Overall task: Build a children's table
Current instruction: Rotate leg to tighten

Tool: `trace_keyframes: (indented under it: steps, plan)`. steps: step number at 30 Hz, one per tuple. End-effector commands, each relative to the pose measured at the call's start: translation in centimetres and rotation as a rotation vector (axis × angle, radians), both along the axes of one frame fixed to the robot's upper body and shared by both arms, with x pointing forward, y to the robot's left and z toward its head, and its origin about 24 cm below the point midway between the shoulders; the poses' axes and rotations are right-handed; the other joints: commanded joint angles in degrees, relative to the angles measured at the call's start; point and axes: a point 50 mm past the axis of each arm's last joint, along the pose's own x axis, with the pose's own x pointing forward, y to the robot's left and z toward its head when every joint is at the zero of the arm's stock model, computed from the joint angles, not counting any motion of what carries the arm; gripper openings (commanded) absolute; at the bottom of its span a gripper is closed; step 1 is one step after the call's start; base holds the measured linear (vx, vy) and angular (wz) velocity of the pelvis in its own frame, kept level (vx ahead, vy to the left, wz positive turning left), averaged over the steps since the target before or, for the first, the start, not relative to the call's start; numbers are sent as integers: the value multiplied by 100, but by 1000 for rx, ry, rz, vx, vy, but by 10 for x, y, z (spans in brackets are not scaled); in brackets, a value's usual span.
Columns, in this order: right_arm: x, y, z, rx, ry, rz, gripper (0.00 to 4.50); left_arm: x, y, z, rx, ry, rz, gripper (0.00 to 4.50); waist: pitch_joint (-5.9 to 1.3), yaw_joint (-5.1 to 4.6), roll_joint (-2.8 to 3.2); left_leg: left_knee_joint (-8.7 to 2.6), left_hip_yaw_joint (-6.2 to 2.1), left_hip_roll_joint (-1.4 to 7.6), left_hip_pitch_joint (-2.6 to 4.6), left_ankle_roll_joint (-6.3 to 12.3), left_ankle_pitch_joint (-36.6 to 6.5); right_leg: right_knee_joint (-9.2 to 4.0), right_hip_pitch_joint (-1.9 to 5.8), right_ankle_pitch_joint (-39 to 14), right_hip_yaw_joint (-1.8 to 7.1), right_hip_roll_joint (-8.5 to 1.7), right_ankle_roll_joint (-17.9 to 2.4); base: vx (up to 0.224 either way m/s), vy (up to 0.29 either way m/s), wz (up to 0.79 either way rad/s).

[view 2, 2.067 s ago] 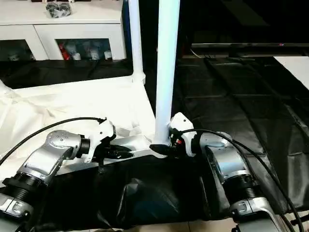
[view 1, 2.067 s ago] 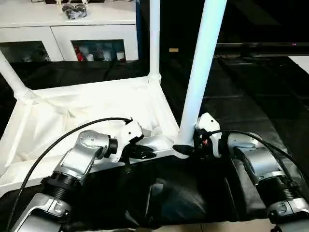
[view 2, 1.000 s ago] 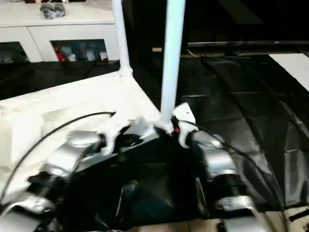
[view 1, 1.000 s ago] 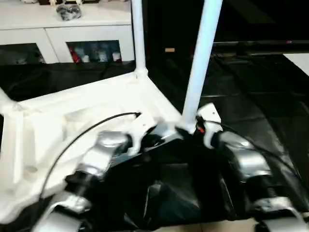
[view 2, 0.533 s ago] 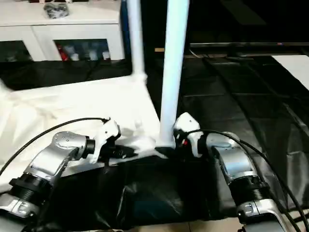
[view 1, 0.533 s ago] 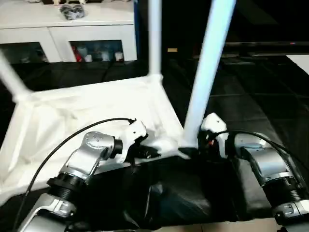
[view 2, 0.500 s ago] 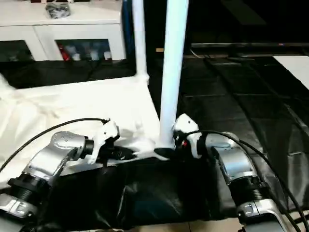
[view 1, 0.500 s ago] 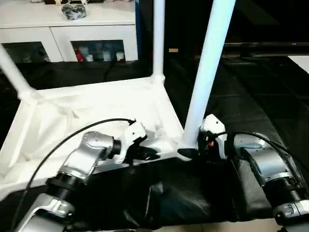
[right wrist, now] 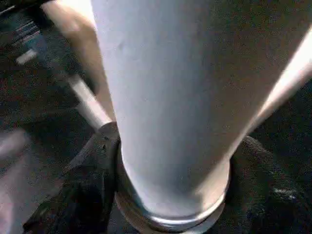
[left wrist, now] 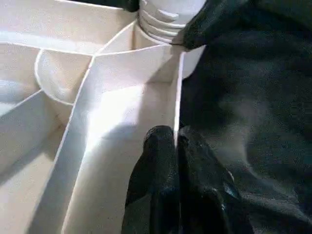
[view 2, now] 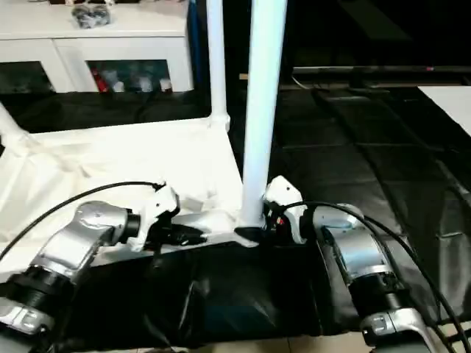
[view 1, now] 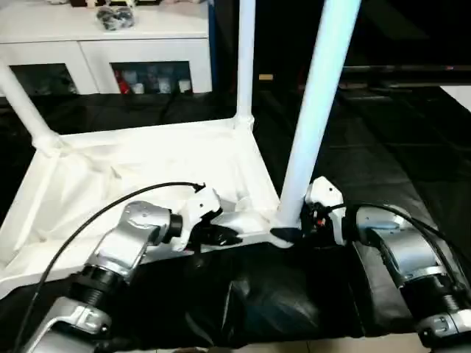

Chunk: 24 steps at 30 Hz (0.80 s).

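Right hand [view 1: 283, 234] straddles the foot of the nearest leg [view 1: 318, 103], one black finger [right wrist: 80, 190] on each side where the tube enters its corner socket; whether they press on it I cannot tell. Left hand [view 1: 228, 238] is pinched shut on the tabletop's [view 1: 140, 173] near rim, just beside that same corner, its fingertips [left wrist: 161, 146] clamping the thin wall. White tabletop lies upside down on the black-draped table [view 1: 383, 147], ribbed underside showing. Two further legs stand up from it: one [view 1: 245, 59] at the corner behind the nearest leg, another [view 1: 22, 99] leaning at the far corner on the left-hand side. Beyond the tabletop stands a white cabinet [view 1: 110, 44].
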Motion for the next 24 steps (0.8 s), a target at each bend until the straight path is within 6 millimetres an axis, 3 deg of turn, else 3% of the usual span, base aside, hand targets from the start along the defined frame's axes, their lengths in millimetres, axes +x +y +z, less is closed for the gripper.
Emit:
trace_keyframes:
  steps: [1,3,5,10,11,12,13,14,18,20,24]
  plan:
    - [1,42,-14,37,37,-35,272,19,-28,14,-36,-104,135,0,-286,-61,-71,-453,-265,465,219,-42,-1505,-529,86,-1767,291,-587,-1278,0,0,0]
    - [5,48,-18,49,46,-118,272,22,-36,15,-46,-111,171,0,-290,-99,-77,-472,-290,467,238,-197,-1677,-556,80,-2067,296,-605,-1157,0,0,0]
    - [9,59,-22,62,60,-202,272,25,-46,16,-57,-118,217,0,-298,-142,-44,-503,-312,472,214,-248,-1721,-541,94,-1856,292,-588,-1111,0,0,0]
    - [9,90,-17,101,19,-213,272,21,-66,18,-93,-120,206,0,-311,-161,-70,-486,-286,447,197,-125,-1590,-552,105,-1585,315,-605,-1109,0,0,0]
    - [9,90,-17,101,19,-213,328,21,-66,18,-93,-120,206,0,-315,-158,-72,-487,-287,450,178,-73,-1501,-540,120,-1499,313,-602,-1098,0,0,0]
    - [8,89,-16,118,26,-193,342,20,-65,18,-96,-118,190,0,-319,-157,-78,-480,-281,448,177,-47,-1459,-537,121,-1447,313,-598,-1099,0,0,0]
    - [7,88,-14,141,36,-165,342,17,-62,18,-101,-116,167,0,-322,-150,-56,-478,-279,452,178,-7,-1413,-532,126,-1345,314,-596,-1118,0,0,0]
    - [7,82,-12,146,39,-143,342,15,-59,18,-106,-116,144,0,-326,-150,-81,-473,-278,450,157,56,-1334,-512,146,-1203,309,-589,-1140,0,0,0]
    - [6,75,-11,127,28,-107,392,13,-54,17,-107,-111,117,0,-344,-141,-69,-453,-271,451,145,193,-1083,-470,166,-866,297,-585,-1237,0,0,0]
    - [2,61,-9,88,5,-20,409,8,-46,16,-105,-97,62,0,-355,-120,-78,-427,-262,455,141,311,-921,-449,183,-595,296,-592,-1289,0,0,0]
    - [-6,42,-4,61,2,107,409,2,-33,14,-83,-79,-8,0,-348,-99,-83,-406,-242,456,122,482,-807,-427,190,-408,286,-575,-1351,0,0,0]
